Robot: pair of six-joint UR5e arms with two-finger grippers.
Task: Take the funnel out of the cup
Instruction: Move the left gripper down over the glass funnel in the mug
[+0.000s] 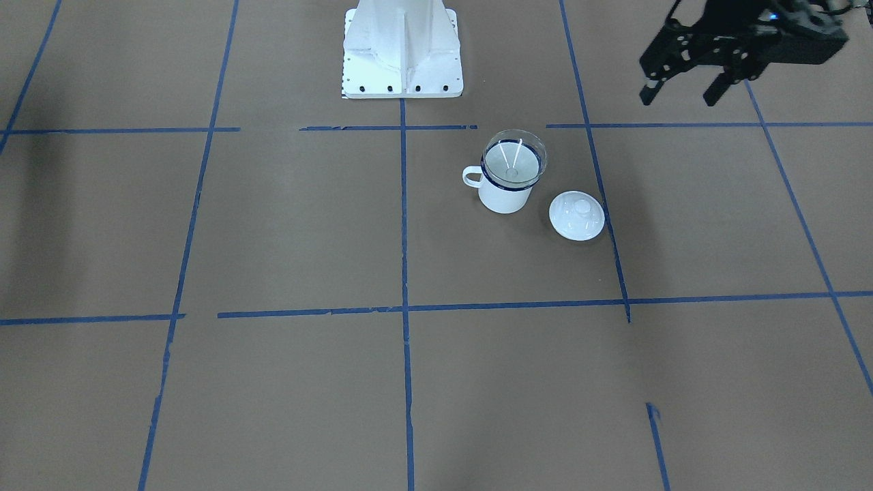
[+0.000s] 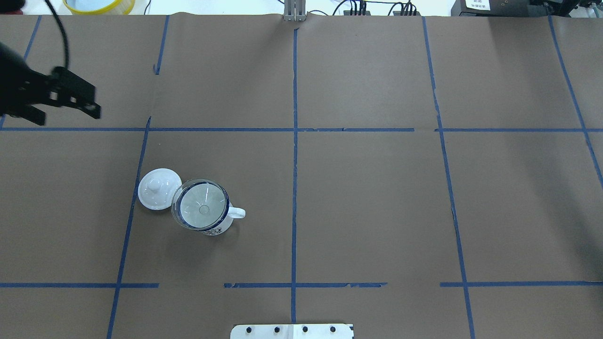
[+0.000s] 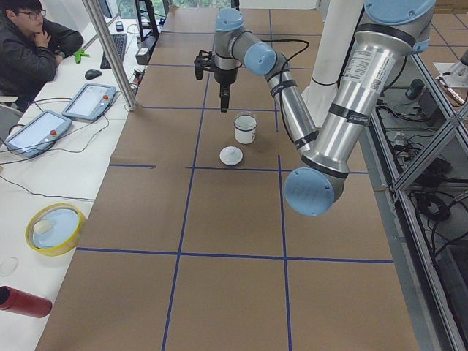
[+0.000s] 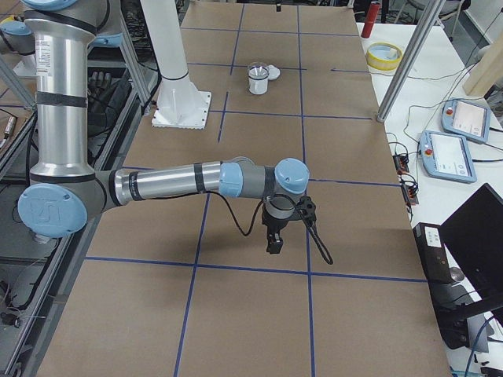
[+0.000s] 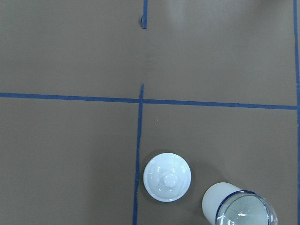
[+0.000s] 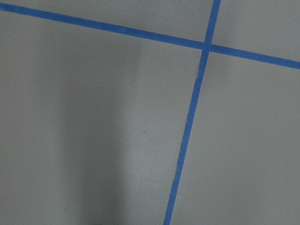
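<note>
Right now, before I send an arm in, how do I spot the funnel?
Start at the robot's white base; just ahead, toward its left side, stands a white cup. The funnel is the clear glassy cone seated in its blue rim, unlike the opaque white knobbed lid lying alongside.

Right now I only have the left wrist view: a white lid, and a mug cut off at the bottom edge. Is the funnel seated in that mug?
Observer: Yes. The funnel sits upright in the cup, with its wide mouth on top.
Operator: Which way does the handle point?
Observer: In the overhead view the handle points to that view's right, away from the lid.
Operator: Is my left gripper ready to grasp?
Observer: The left gripper is open and empty, off to the side of the cup.
Operator: And the right arm?
Observer: The right gripper hangs far down the table from the cup. I cannot tell whether it is open.
</note>
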